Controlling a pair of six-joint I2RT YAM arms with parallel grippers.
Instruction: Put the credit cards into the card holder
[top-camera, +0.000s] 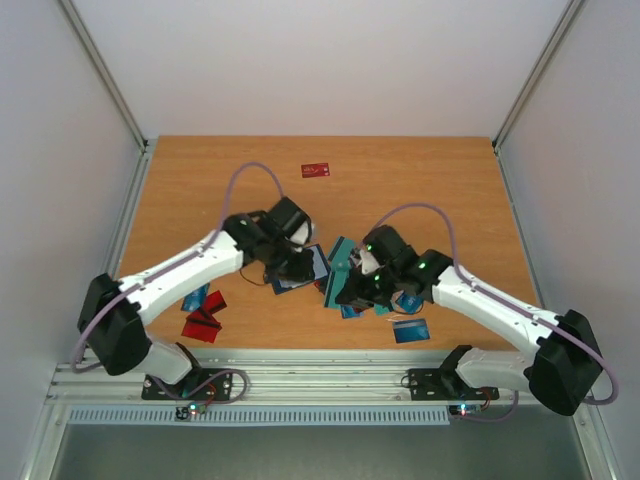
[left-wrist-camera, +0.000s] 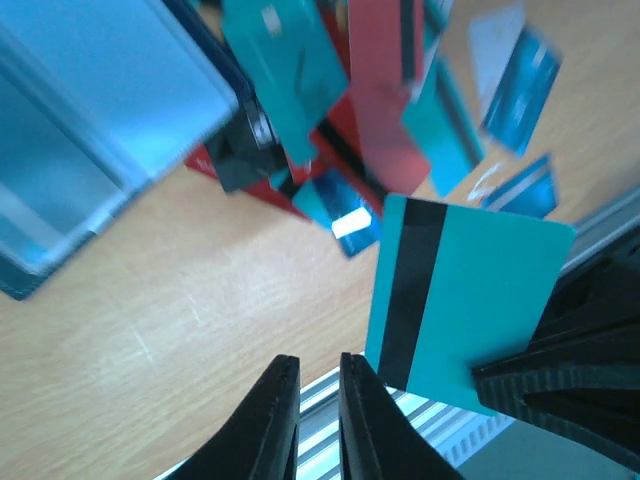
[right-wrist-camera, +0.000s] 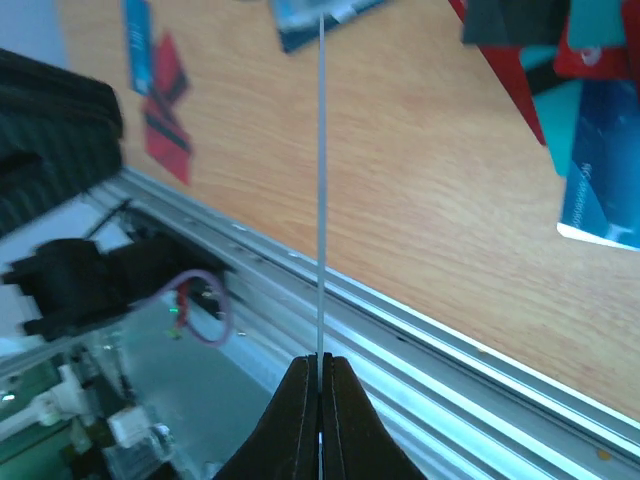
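The card holder (left-wrist-camera: 90, 130) lies open on the wood, dark navy with a grey-blue inside; in the top view the card holder (top-camera: 305, 265) sits just under my left gripper (top-camera: 290, 262). My left gripper (left-wrist-camera: 310, 395) is all but shut, a slim gap between its jaws and nothing in it. My right gripper (right-wrist-camera: 321, 365) is shut on a teal credit card (left-wrist-camera: 470, 300) with a black stripe, seen edge-on (right-wrist-camera: 321, 180) in its own view. The card hangs tilted above the table, beside the card holder. Several more credit cards (top-camera: 372, 295) lie piled between the arms.
A blue card (top-camera: 410, 330) lies near the front edge, one red card (top-camera: 315, 170) lies far back, and red and blue cards (top-camera: 203, 315) lie by the left arm. The metal rail (right-wrist-camera: 420, 330) runs along the near edge.
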